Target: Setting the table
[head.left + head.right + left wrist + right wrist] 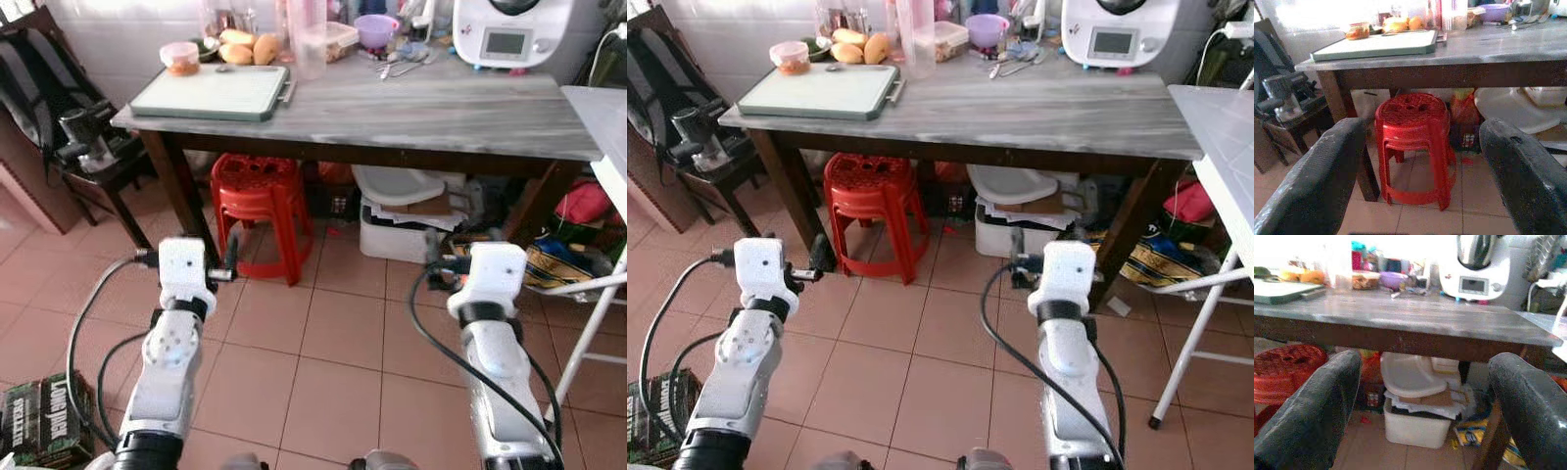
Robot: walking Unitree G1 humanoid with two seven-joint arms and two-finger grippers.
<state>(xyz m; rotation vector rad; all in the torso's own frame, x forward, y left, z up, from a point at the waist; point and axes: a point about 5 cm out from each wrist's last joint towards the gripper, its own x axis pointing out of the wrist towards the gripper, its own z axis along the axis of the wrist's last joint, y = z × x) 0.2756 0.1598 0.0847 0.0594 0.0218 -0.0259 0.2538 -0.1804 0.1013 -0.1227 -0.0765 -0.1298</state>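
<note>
Grey-topped table (421,113) carries a pale green tray (211,93).

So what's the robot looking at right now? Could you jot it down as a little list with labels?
Place: tiled kitchen floor, facing a grey-topped table
On table: green cutting board, purple bowl, white kitchen machine, spoons
Under table: red stool, white bin
Left gripper: open, raised before the table, holding nothing
Right gripper: open, raised before the table, holding nothing
Table setting: not yet begun
</note>
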